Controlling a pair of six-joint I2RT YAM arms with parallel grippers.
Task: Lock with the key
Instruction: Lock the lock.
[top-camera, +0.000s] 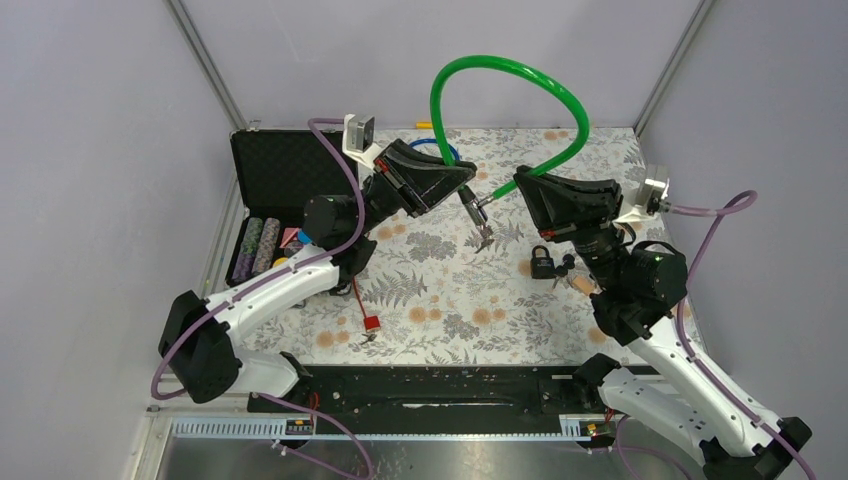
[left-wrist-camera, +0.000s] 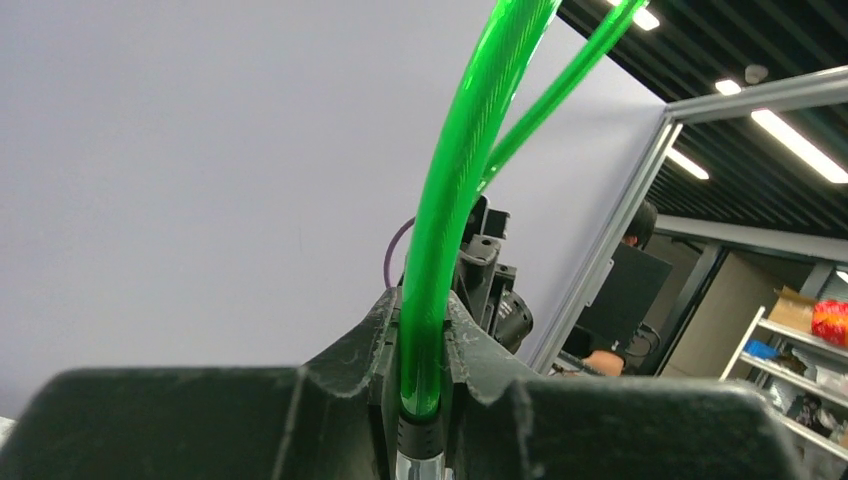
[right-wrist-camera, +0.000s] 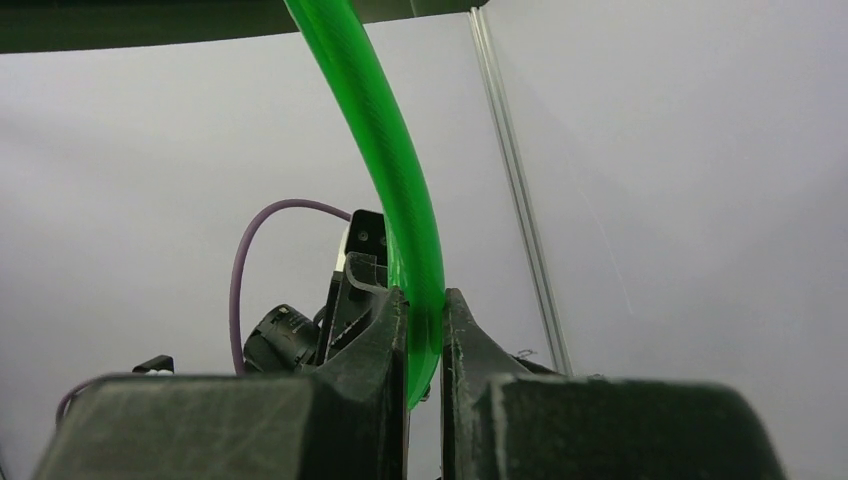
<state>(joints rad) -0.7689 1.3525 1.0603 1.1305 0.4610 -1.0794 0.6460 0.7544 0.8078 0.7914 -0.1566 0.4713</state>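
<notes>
Two sets of fingers (right-wrist-camera: 372, 355) clamp cable (right-wrist-camera: 398, 200) — aloft.

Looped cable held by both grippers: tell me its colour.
Glossy translucent green cable, shown in the right wrist view.

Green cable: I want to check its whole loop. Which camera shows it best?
Top external: the green cable shows its whole arch, from the left gripper to the right gripper. Each wrist view shows only part of the loop.
</notes>
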